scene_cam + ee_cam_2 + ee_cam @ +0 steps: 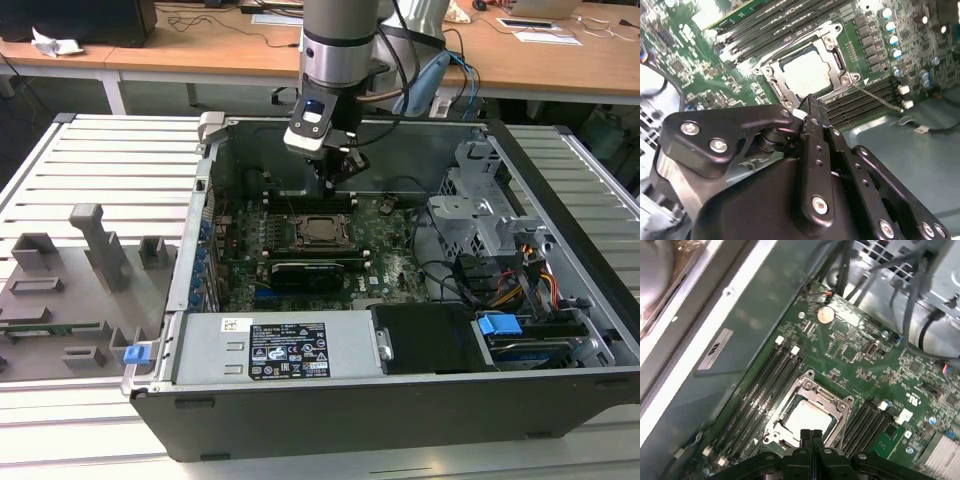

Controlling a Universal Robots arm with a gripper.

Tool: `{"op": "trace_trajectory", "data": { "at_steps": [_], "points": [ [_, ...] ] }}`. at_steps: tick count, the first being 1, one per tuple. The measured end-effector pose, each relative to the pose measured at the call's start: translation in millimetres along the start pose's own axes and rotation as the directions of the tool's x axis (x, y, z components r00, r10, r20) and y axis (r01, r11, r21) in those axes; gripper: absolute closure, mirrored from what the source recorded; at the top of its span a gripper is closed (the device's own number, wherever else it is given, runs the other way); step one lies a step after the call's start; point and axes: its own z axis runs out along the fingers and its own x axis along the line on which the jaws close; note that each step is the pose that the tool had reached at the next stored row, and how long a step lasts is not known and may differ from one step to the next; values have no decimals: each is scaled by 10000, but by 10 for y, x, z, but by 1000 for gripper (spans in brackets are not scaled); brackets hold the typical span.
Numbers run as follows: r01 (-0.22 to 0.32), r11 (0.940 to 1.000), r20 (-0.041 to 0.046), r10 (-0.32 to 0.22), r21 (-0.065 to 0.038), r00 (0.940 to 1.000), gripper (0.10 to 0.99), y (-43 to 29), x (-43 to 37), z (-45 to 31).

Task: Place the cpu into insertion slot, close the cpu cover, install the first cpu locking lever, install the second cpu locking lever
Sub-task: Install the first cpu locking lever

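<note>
Here the gripper (338, 180) hangs inside the open computer case (200, 300), just above the far edge of the insertion slot (322, 230), which sits mid-board on the green circuit board (390, 260). In both wrist views its fingers (812, 125) (810, 437) are pressed together with nothing between them, and their tips are poised close over the socket's edge; whether they touch it I cannot tell. The cpu (807, 72) (807, 417) lies flat in the socket, its dull metal face showing through the cut-out of the cpu cover (771, 82) (827, 397), which lies down over it. A thin metal lever (875, 95) reaches out from one corner of the socket across the neighbouring memory slots (865, 102). On the exterior view's left, right beside the case, grey fixtures (100, 250) stand on the slatted table (120, 150).
</note>
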Motion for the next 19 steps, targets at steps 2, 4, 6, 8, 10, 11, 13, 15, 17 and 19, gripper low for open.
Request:
{"op": "trace_trajectory", "data": {
  "at_steps": [2, 4, 6, 8, 10, 11, 13, 15, 17, 19],
  "points": [
    [621, 9981, -16, -621, -4, 9981, 980, 0, 0, 6],
    [1310, 9914, -33, -1310, -10, 9914, 980, 0, 0, 13],
    [1761, 9844, -44, -1761, -13, 9844, 980, 0, 0, 19],
    [2135, 9769, -52, -2135, -16, 9769, 980, 0, 0, 22],
    [2570, 9664, -63, -2570, -22, 9664, 980, 0, 0, 26],
    [2753, 9614, -68, -2753, -24, 9613, 980, 0, 0, 28],
    [3185, 9479, -78, -3185, -30, 9479, 980, 0, 0, 33],
    [3514, 9362, -86, -3514, -33, 9362, 980, -1, 0, 36],
    [3867, 9222, -94, -3867, -38, 9221, 980, -1, 0, 39],
    [4281, 9037, -104, -4281, -44, 9037, 980, -1, 0, 43]
  ]
}}
